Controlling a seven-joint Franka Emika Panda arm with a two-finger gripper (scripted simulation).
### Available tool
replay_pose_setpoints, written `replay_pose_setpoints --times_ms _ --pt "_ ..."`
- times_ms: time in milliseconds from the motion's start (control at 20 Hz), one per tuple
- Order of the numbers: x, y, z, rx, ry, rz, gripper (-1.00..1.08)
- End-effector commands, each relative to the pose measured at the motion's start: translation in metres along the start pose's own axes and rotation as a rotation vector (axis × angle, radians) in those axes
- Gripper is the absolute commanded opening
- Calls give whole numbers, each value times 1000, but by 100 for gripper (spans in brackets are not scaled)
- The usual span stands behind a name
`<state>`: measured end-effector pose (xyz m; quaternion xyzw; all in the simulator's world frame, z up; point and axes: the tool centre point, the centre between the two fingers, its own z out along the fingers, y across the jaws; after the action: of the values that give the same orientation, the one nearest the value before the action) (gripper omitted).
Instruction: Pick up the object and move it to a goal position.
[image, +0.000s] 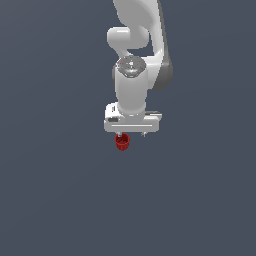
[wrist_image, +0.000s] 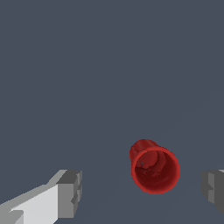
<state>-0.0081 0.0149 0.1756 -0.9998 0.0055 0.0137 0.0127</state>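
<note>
The object is a small red cup (image: 122, 142) with a wider rim. In the exterior view it sits just under the white gripper (image: 131, 135), toward that view's left, below one finger. In the wrist view the cup (wrist_image: 155, 168) shows its open mouth to the camera and lies between the two grey fingertips (wrist_image: 70, 192), closer to the other one at the frame's edge. The gripper (wrist_image: 142, 192) is open, its jaws spread wide, and neither fingertip touches the cup. No goal marker is in view.
The white Panda arm (image: 132, 55) rises straight above the gripper. The flat dark grey surface (image: 55, 190) fills the rest of both views, and no other objects show.
</note>
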Motion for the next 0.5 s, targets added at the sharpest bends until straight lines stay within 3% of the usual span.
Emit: replay_pose_setpoints --times_ms 0,450 --pt "0 0 0 0 0 0 100" --pt "-7 10 -4 18 -22 54 100"
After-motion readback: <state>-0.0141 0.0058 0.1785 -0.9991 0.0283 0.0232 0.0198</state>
